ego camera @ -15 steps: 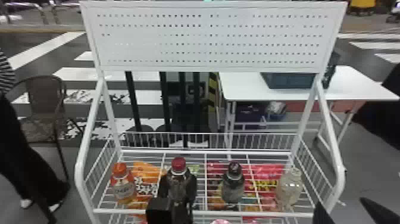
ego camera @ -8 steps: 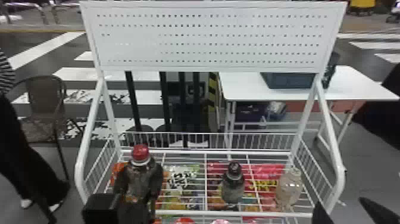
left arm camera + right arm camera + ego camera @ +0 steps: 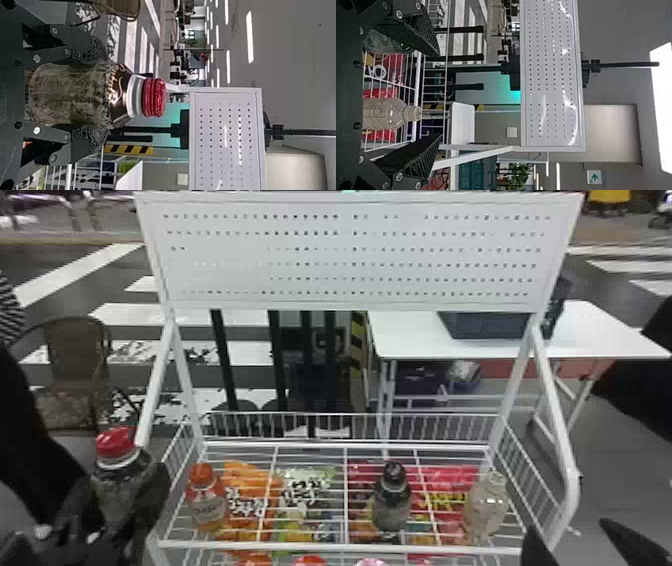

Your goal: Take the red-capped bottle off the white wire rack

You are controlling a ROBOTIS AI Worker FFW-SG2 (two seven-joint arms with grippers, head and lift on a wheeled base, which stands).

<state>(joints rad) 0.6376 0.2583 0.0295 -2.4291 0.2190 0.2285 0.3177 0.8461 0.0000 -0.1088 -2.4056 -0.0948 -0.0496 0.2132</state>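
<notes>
Leftward across the head view, the red-capped bottle [image 3: 119,470] has travelled from the lower middle to the lower-left corner, where the left hand [image 3: 115,502] grips its body between its fingers, the cap standing clear above them. Beside it, the white wire rack [image 3: 330,546] spans the lower centre, bearing an orange-capped bottle [image 3: 206,502], a dark-capped bottle [image 3: 391,502] and a clear bottle [image 3: 485,505]; the right hand [image 3: 575,540] sits open at lower right.
</notes>
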